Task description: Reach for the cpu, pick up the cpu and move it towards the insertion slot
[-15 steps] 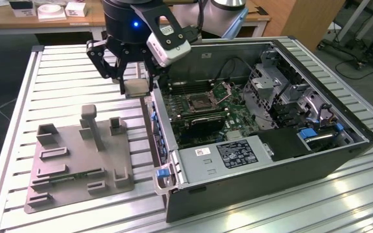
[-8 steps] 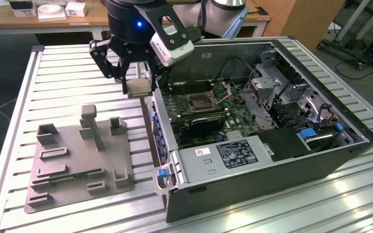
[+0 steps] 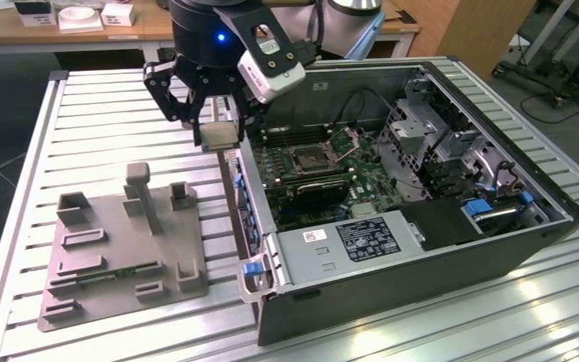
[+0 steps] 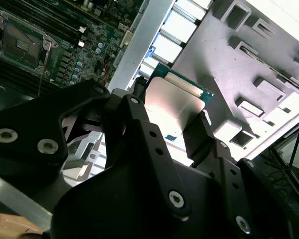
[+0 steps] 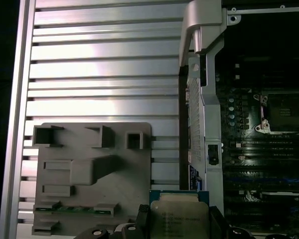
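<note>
My gripper (image 3: 219,137) is shut on the cpu (image 3: 220,134), a pale silver square chip held in the air over the left wall of the open computer case (image 3: 370,279). In both wrist views the cpu (image 4: 172,102) (image 5: 179,215) sits between the black fingers (image 4: 202,132), its green edge showing. The insertion slot (image 3: 315,158) is a square socket with a dark centre and silver frame on the motherboard, toward the exterior view's right of the gripper and lower. It also appears in both wrist views as the insertion slot (image 4: 20,45) (image 5: 284,112), apart from the cpu.
A grey plastic fixture (image 3: 118,249) (image 5: 89,169) lies on the slatted aluminium table (image 3: 108,113), holding a green memory stick (image 3: 118,273). Inside the case are drive cages (image 3: 440,143), cables and a power supply (image 3: 355,245). A wooden desk (image 3: 139,26) stands behind.
</note>
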You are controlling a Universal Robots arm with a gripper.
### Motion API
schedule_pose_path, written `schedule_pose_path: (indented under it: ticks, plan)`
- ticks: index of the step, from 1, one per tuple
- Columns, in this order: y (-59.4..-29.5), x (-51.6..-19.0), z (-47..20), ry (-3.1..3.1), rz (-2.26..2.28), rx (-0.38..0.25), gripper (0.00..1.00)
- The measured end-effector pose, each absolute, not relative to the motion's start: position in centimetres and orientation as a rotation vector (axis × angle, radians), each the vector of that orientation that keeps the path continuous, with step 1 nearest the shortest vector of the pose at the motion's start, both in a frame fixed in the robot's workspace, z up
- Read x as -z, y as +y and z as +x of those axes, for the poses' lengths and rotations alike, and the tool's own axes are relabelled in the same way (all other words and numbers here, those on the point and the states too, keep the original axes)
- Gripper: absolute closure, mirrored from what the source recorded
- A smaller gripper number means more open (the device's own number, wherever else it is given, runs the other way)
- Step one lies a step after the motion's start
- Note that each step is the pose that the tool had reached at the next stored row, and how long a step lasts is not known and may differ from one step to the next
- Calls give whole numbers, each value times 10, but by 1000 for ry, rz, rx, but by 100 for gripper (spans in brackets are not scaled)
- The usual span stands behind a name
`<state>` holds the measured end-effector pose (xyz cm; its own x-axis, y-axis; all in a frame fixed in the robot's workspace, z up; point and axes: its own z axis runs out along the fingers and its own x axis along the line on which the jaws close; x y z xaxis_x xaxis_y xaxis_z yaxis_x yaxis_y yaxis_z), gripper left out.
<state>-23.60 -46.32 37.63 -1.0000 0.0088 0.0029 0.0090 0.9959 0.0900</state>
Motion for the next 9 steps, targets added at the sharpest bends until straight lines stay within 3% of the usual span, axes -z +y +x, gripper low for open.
schedule_pose_path:
  ticks: [9]
  plan:
    - [-463, -376, -232, -3136, -14, 141, 46]
